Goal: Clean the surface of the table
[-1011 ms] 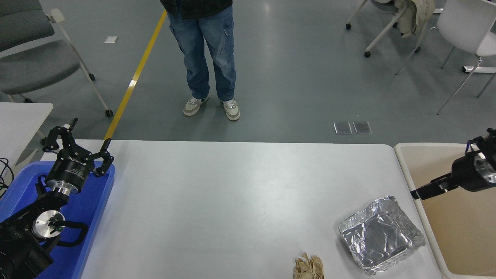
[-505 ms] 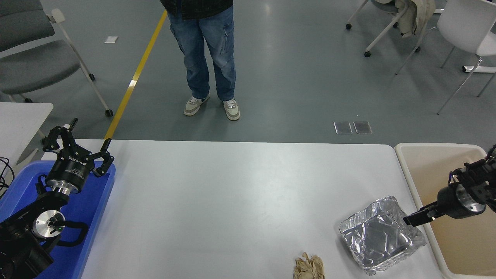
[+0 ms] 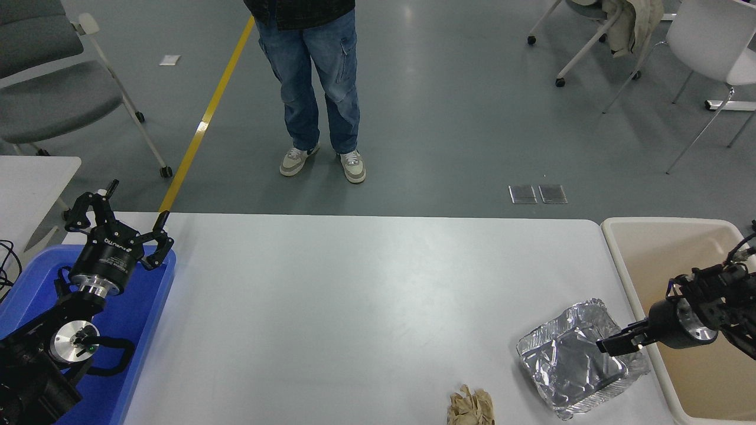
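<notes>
The step in hand appears to be the approach to a piece of litter. The large white-grey rectangular desk carries two items near its near right corner: a crumpled silver aluminium foil tray and, to its left at the near edge, a wad of crumpled brown paper. The rest of the desk surface shows nothing else.

The right gripper comes in from the right edge, above the beige plastic bin that stands against the desk's right end. Its tip lies over the right part of the foil tray, pointing left toward the tray's centre. From this angle the fingers read as one dark shape, so whether the gripper is released or clenched cannot be told; nothing is seen in its grasp. Whether the tip touches the foil also cannot be told.

The left gripper is parked at the lower left over the blue plastic bin, fingers spread apart and holding nothing.

Next move, as a judgement: take hold of the tray by its raised right rim, then lift and carry it right to the beige bin. Thin foil deforms easily, so a rim grip may crush or slip.

A person in blue jeans stands beyond the far edge.
</notes>
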Tool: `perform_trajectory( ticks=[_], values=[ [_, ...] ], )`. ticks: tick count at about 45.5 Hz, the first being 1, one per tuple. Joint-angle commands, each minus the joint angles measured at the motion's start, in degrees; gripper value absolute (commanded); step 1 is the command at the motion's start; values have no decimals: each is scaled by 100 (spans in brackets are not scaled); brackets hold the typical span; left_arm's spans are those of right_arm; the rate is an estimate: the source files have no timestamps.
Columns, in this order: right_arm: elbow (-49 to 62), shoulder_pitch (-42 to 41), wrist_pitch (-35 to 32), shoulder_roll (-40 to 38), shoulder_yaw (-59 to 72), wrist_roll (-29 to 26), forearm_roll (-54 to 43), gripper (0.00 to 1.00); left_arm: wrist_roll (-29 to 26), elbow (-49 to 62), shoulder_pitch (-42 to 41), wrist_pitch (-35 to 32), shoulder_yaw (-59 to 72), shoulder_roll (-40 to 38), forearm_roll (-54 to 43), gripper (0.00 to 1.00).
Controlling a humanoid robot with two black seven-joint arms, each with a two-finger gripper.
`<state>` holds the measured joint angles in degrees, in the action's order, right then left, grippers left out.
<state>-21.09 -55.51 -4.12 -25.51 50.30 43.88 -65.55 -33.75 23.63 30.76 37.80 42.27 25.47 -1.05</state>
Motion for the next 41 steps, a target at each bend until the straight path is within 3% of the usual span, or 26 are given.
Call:
perform_trajectory(
  ticks=[1,5,18,41],
  values=[
    [210,145,60,117,6,7,86,72,0,1,0,-1,0,-7,0,100],
    [219,154,60,117,24,15,86,59,0,1,0,8,0,2,0,100],
    [228,154,25,117,85,42,68,0,0,1,0,-1,0,-7,0,100],
    [263,145,25,117,15,252,95,0,0,1,0,-1,0,-7,0,100]
  ],
)
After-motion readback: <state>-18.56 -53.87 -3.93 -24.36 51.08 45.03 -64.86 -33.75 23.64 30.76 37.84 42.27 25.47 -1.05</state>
